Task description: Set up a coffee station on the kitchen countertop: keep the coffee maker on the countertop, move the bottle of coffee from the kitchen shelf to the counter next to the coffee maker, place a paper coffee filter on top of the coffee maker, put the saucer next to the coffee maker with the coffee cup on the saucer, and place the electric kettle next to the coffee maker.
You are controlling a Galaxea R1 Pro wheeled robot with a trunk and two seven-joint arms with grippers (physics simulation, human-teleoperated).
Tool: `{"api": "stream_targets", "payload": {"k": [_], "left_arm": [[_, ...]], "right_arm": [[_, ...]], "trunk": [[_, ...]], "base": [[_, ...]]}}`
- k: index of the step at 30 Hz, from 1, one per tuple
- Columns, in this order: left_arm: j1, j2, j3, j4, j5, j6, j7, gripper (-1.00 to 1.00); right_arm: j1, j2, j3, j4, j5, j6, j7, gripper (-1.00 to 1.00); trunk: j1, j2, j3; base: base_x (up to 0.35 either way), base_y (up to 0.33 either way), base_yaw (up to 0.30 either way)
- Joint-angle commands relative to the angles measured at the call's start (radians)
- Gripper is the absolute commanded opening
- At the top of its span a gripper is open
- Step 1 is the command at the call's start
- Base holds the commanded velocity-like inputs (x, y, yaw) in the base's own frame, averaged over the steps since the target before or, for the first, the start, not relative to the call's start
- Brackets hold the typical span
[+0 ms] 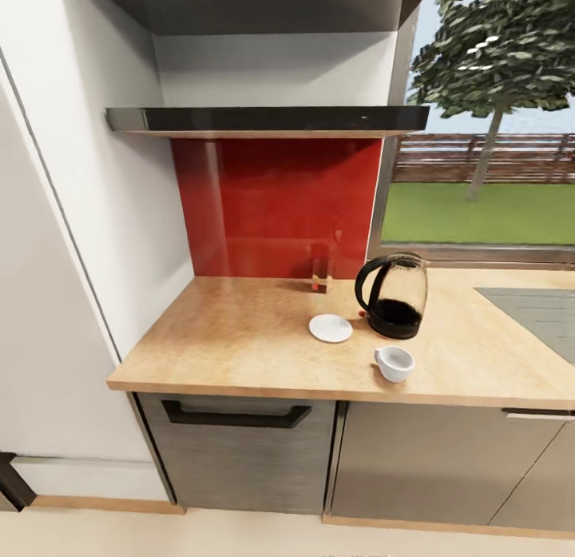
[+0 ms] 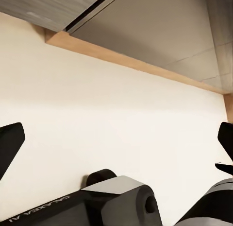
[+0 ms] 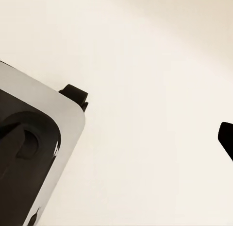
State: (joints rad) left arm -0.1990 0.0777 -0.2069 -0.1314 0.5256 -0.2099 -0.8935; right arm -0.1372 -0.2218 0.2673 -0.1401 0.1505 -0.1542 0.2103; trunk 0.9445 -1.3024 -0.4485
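On the wooden countertop [image 1: 231,333] in the head view stands a glass electric kettle [image 1: 393,295] with a black handle and base. A white saucer [image 1: 331,328] lies just left of it. A white coffee cup [image 1: 394,363] sits on the wood near the front edge, apart from the saucer. A small clear bottle [image 1: 320,273] stands against the red backsplash. No coffee maker or paper filter is in sight. My left gripper [image 2: 116,146] hangs open over the cream floor, near the cabinet base. My right gripper [image 3: 116,143] hangs low over the floor too, one fingertip [image 3: 226,138] showing far out to the side.
A dark shelf [image 1: 267,119] juts out above the counter. A tall white cabinet [image 1: 64,285] closes the left side. A grey inset surface [image 1: 535,309] lies at the counter's right, under a window. Below are a drawer with a black handle [image 1: 235,417] and grey cabinet doors.
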Motion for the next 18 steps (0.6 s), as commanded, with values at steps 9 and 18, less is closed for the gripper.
{"api": "stream_targets", "payload": {"k": [9,18], "left_arm": [[0.000,0.001,-0.008,0.000,0.007,-0.006,-0.001,1.00],[0.000,0.001,-0.008,0.001,0.007,-0.006,-0.001,1.00]], "right_arm": [[-0.001,0.000,-0.002,0.001,0.011,-0.004,0.001,1.00],[-0.001,-0.001,-0.002,0.001,0.011,-0.004,0.001,1.00]], "trunk": [[0.000,-0.001,-0.001],[0.000,-0.001,-0.001]], "base": [[0.000,0.009,-0.274],[0.000,0.133,-0.278]]}}
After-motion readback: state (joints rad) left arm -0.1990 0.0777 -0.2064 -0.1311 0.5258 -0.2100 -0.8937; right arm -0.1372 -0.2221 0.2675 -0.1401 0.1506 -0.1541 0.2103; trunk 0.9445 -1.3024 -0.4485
